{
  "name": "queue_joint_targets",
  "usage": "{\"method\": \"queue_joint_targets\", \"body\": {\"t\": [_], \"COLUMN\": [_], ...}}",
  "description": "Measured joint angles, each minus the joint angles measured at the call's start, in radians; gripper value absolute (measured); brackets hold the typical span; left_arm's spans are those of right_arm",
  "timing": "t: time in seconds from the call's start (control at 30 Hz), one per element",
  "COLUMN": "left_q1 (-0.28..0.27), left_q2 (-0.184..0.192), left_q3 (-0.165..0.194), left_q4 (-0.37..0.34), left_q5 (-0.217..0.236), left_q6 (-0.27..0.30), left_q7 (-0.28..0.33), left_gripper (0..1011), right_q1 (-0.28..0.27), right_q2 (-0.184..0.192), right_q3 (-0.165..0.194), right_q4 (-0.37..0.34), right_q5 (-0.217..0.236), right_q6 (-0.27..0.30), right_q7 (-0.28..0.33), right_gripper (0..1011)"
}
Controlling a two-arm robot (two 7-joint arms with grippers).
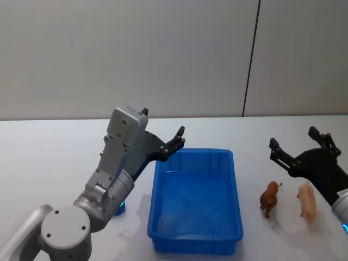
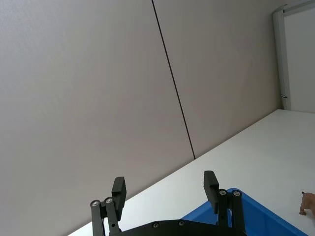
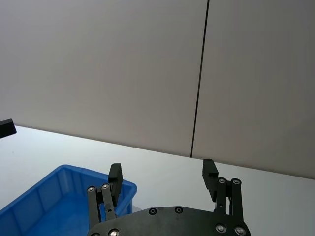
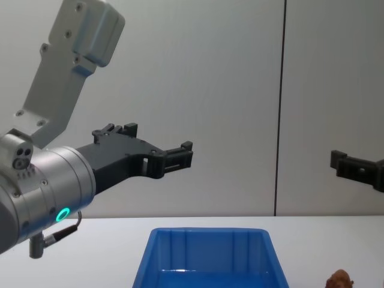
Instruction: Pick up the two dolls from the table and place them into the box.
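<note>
One reddish-brown toy animal [image 1: 269, 198] stands on white table [image 1: 54, 163], right of blue box [image 1: 196, 237] and apart from it; pale pink pig [image 1: 307, 202] just beside brown animal, farther right. Both outside box. Over box's far left corner hangs left gripper [image 1: 179, 137], raised, jaws wide apart, gripping nothing. Above table just behind both toys, right gripper [image 1: 293, 140], raised, jaws likewise spread wide, empty. Neither gripper touches toy.
</note>
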State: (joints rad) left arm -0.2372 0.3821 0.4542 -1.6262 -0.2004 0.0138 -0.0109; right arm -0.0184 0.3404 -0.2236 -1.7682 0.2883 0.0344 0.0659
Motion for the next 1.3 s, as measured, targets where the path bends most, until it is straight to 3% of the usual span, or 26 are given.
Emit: {"method": "queue_joint_targets", "body": {"t": [0.4,0.73,1.03,1.3], "left_q1": [0.0,0.0,0.0,0.0], "left_q2": [0.0,0.0,0.0,0.0], "left_q3": [0.0,0.0,0.0,0.0], "left_q4": [0.0,0.0,0.0,0.0], "left_q5": [0.0,0.0,0.0,0.0], "left_q6": [0.0,0.0,0.0,0.0], "left_q7": [0.0,0.0,0.0,0.0], "left_gripper": [1001,1001,1001,1001], "right_q1": [-0.066,-0.123,-0.109,-0.048], "right_q2": [0.042,0.069,0.059,0.018], "right_q3": [0.029,0.062,0.069,0.053], "right_q4": [-0.049,-0.078,-0.052,0.014], "right_q5": [0.038,0.095,0.111,0.104], "right_q6": [0.023,0.088,0.172,0.266], "right_q7": [-0.067,-0.16,-0.188,-0.179], "right_gripper": [1001,1001,1001,1001]}}
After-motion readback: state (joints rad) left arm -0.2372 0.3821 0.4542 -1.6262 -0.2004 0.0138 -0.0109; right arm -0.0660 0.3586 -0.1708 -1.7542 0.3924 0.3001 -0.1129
